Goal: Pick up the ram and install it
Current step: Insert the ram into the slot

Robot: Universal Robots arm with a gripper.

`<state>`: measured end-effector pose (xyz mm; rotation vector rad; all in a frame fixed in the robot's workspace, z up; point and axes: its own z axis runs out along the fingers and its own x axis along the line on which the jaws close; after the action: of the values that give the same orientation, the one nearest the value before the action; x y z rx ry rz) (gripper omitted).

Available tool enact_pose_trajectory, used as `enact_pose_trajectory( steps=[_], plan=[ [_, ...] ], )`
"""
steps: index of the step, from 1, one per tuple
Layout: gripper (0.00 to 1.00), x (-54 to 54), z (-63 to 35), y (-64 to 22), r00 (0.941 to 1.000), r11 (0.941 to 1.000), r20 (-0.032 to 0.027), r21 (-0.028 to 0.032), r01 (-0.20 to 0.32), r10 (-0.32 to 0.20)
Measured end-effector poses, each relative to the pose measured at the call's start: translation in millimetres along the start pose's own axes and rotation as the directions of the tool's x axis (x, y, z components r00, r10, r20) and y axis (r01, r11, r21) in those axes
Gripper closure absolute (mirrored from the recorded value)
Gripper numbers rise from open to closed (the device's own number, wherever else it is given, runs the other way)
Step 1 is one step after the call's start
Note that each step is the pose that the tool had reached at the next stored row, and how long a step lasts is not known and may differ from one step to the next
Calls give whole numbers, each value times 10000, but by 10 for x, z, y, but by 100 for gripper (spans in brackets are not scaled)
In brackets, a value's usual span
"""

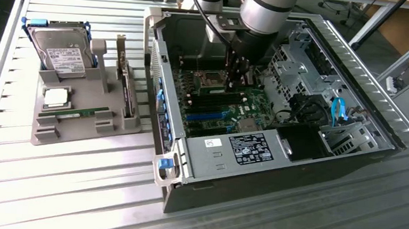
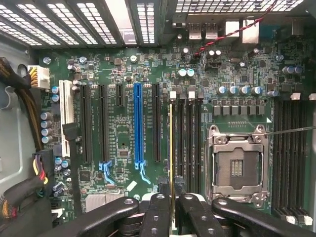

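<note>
Tool (image 2: 172,207) clamping narrow on ram (image 2: 171,148), holding it edge-on over memory slots (image 2: 189,143) inside computer case (image 1: 257,192), at three o'clock of CPU socket (image 1: 210,78) in exterior view. Pickup done; seating seemingly not finished.

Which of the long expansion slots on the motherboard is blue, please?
The blue slot, with black slots on either side; the others are black, apart from one white slot.

Open computer case (image 1: 256,195) on slatted table (image 1: 65,191); hard drive (image 1: 63,50) on grey tray (image 1: 92,99) beside it.
</note>
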<state>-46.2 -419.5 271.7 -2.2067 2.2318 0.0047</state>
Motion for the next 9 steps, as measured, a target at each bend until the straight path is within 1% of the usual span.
enact_pose_trajectory(
  steps=[9],
  plan=[
    [88,-17,150,4,10000,10000,0,0,0,0]
  ],
)
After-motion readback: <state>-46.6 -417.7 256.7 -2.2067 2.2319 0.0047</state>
